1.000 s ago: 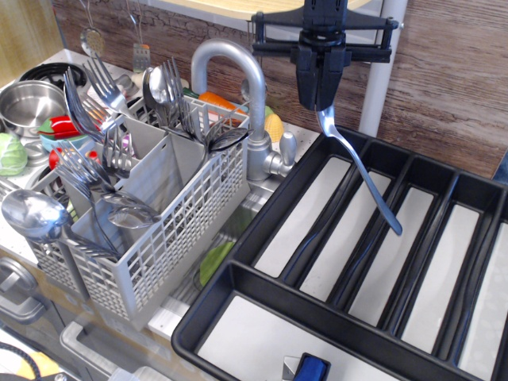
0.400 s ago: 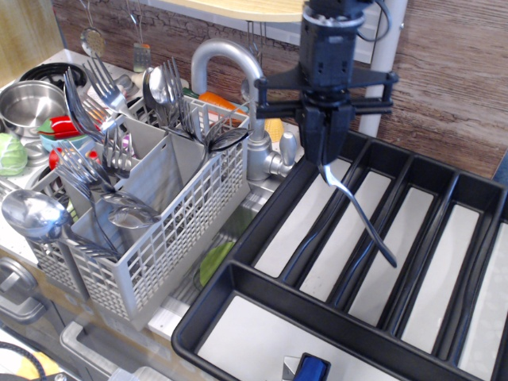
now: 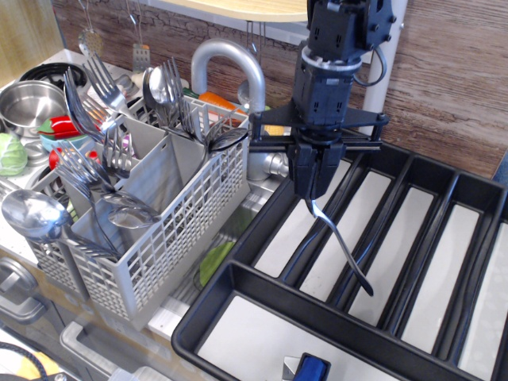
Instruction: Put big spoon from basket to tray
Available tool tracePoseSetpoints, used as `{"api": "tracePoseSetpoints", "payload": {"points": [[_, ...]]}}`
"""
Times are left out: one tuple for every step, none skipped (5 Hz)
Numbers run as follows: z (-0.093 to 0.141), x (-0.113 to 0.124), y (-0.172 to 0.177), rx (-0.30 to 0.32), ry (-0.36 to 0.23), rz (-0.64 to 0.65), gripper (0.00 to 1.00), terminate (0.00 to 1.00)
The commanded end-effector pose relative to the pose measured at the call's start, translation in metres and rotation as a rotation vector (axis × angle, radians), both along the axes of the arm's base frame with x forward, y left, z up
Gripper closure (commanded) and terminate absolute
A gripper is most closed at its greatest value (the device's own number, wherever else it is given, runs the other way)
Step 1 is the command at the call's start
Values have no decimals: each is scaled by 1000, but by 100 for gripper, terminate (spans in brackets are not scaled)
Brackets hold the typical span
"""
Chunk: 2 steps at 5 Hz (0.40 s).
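My gripper (image 3: pixel 315 193) is shut on the bowl end of the big spoon (image 3: pixel 343 248), a shiny steel spoon. Its long thin handle hangs down and to the right, with its tip just above the tray's left compartments. The tray (image 3: pixel 238 279) is large and black with long dividers and light grey floors, and fills the lower right. The light grey lattice basket (image 3: pixel 182 214) stands to the left, holding several forks and spoons. The spoon's bowl is hidden between my fingers.
A curved steel tap (image 3: pixel 230 67) stands between basket and tray. A round-bowled ladle-like spoon (image 3: pixel 33 214) leans out of the basket's front left. A steel pot (image 3: pixel 28 103) and vegetables lie at far left. A blue object (image 3: pixel 312 369) sits in the tray's front section.
My gripper has come down and slightly left with the spoon. The handle tip has dropped from high over the tray to just above its compartments.
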<state>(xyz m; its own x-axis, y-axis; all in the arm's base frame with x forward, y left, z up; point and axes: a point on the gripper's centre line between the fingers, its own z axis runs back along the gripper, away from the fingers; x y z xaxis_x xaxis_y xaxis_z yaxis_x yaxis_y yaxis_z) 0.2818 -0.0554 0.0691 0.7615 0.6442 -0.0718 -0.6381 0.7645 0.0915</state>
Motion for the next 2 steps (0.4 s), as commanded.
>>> {"api": "tracePoseSetpoints", "payload": {"points": [[-11, 5, -9, -13, -131, 27, 100, 0], [-11, 5, -9, -13, -131, 27, 0, 100]]}}
